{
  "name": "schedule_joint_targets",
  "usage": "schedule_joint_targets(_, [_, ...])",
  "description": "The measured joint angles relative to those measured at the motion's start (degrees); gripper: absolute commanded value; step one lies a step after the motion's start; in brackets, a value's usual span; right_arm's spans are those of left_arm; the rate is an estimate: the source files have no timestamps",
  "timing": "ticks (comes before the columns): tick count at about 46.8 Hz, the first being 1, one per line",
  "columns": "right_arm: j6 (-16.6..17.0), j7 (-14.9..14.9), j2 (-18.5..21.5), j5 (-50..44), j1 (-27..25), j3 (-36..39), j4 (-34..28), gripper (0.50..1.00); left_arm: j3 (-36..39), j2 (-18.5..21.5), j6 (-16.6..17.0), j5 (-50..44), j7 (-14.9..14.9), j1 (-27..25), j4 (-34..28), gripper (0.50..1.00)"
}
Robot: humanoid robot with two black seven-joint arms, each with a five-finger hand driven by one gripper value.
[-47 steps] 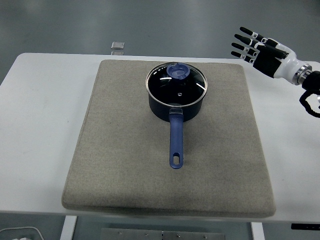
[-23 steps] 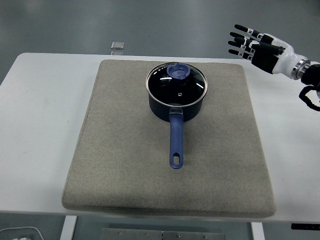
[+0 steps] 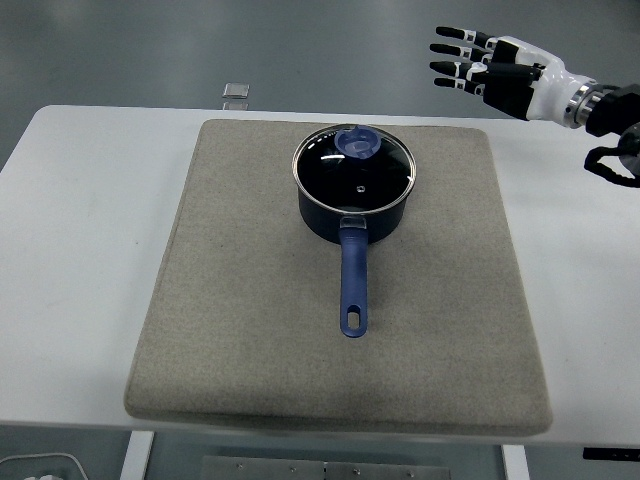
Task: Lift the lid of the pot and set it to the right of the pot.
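Observation:
A dark blue pot point(image 3: 352, 205) stands on the grey mat point(image 3: 250, 300), toward its far side, with its blue handle point(image 3: 352, 285) pointing at the near edge. A glass lid point(image 3: 353, 170) with a steel rim covers the pot, and its blue knob point(image 3: 355, 143) sits near the far rim. My right hand point(image 3: 470, 62) hovers high at the upper right, beyond the mat's far right corner, well apart from the lid. Its fingers point(image 3: 450, 50) are spread and point left, holding nothing. The left arm does not show.
The mat covers most of the white table point(image 3: 80, 250). A small clear square object point(image 3: 236, 92) lies at the table's far edge, left of the pot. Bare mat lies to the right of the pot.
My right hand has risen and moved left toward the pot, fingers still spread. The pot and lid have not moved.

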Motion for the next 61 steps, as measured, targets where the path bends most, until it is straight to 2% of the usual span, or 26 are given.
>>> schedule_joint_targets(7, [-0.2,0.0,-0.6,-5.6,3.0,-2.0,1.8,0.921,0.0,0.0,0.0,-0.1,0.0,0.0,0.0,1.0])
schedule_joint_targets(23, [-0.8,0.0,-0.7,-11.8,10.5,-13.2,4.7,0.921,0.0,0.0,0.0,-0.1,0.0,0.0,0.0,1.0])
schedule_joint_targets(36, [-0.8,0.1,0.1,-21.2,13.9,-15.9,6.6,0.921,0.0,0.0,0.0,-0.1,0.0,0.0,0.0,1.0])
schedule_joint_targets(50, [-0.8,0.1,0.4,-28.4,19.9,-23.3,11.4,0.921,0.0,0.0,0.0,0.0,0.0,0.0,0.0,1.0])
schedule_joint_targets(61, [-1.2,0.1,4.9,-34.6,21.0,-24.8,11.7,0.921,0.0,0.0,0.0,-0.1,0.0,0.0,0.0,1.0])
